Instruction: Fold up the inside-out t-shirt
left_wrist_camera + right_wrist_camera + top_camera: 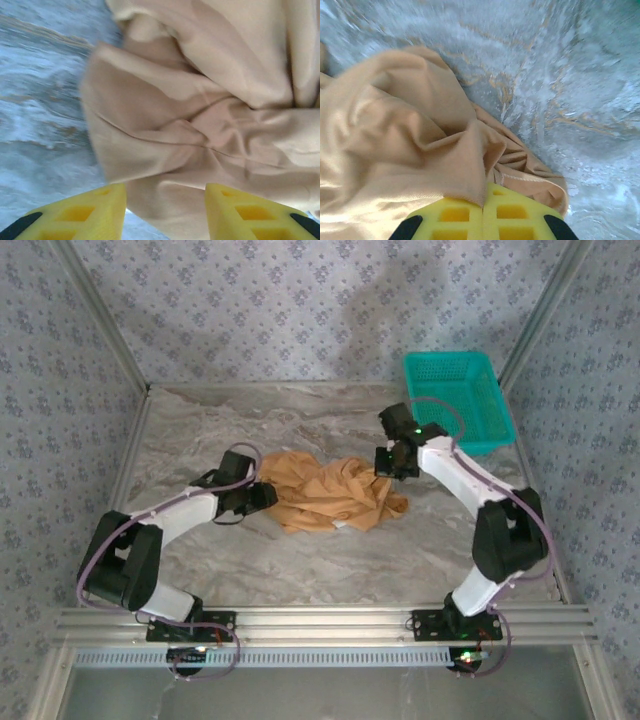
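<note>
Our left arm lies low and stretched across the surface (300,560), and we see the left gripper (268,496) spread, its tips at the left edge of the inside-out t-shirt (330,495). The shirt lies crumpled mid-surface between both arms. Our right arm bends at the elbow and angles down, the right gripper (483,201) pressed together, pinching a fold at the shirt's right edge. A teal basket (455,400) stands far right.
</note>
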Controlling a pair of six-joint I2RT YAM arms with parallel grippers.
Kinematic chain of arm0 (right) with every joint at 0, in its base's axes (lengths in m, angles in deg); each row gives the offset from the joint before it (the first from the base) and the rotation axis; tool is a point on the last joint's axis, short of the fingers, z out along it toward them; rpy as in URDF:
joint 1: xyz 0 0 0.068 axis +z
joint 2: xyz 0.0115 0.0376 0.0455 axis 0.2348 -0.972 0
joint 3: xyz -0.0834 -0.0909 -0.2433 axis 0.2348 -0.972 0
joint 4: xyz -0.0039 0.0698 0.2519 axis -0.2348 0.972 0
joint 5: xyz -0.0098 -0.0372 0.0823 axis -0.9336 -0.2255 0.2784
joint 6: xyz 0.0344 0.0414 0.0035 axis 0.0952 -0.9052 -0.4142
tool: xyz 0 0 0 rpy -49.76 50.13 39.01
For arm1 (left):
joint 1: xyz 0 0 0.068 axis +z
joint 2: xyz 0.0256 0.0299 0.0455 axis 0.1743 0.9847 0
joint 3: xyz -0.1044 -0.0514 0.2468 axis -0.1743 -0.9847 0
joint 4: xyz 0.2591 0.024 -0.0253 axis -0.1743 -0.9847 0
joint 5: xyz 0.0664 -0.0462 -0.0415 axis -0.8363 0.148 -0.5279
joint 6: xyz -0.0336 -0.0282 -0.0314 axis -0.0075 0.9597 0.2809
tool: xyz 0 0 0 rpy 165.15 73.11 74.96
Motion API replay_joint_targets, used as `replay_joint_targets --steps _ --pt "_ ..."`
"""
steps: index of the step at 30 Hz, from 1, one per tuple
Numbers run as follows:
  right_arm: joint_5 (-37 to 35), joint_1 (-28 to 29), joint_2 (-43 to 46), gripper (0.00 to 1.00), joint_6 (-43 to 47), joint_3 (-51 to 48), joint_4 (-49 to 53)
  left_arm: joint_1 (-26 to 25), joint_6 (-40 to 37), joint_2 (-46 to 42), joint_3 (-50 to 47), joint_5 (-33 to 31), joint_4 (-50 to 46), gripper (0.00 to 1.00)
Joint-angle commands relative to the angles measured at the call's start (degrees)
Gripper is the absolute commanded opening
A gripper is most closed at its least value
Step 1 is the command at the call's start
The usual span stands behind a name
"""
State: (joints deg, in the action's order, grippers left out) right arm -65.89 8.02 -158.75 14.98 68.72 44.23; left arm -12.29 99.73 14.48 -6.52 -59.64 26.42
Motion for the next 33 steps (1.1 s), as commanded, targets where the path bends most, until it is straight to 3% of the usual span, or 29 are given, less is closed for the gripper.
replay_joint_targets --steps 1,5,9,18,26,28,30,31,33 --pt "4.76 -4.71 8.28 0.00 0.35 -1.17 1.23 2.22 -0.83 -2.96 -0.68 0.11 -1.72 0.45" --pt "10.68 -11.19 15.05 0.00 -0.98 -7.01 -2.69 4.88 -2.12 -3.39 -0.21 0.35 -2.49 0.47" --pt "13.88 -14.18 17.20 0.00 -1.58 -10.98 -4.74 6.96 -3.57 -1.79 1.45 1.49 -2.32 0.47" --pt "16.19 -15.01 15.20 0.00 -1.59 -11.81 -6.61 7.22 1.55 6.12 2.36 11.37 9.14 0.48" --pt "17.41 -14.20 14.24 0.00 -1.94 -11.65 -7.29 5.36 3.14 12.91 4.43 11.04 14.20 0.48" --pt "17.47 -13.60 13.94 0.00 -1.93 -11.81 -7.54 5.36 3.16 14.55 5.25 10.12 15.06 0.40" --pt "17.58 -13.29 13.64 0.00 -1.79 -11.58 -7.65 5.43 2.84 15.48 6.11 9.40 15.60 0.10" --pt "17.60 -13.26 13.53 0.00 -1.61 -11.14 -7.36 5.60 2.75 15.33 6.47 9.43 15.42 0.00" --pt "17.60 -13.40 13.94 0.00 -0.40 -8.50 -5.18 6.21 2.06 12.99 8.03 9.12 13.07 0.00"
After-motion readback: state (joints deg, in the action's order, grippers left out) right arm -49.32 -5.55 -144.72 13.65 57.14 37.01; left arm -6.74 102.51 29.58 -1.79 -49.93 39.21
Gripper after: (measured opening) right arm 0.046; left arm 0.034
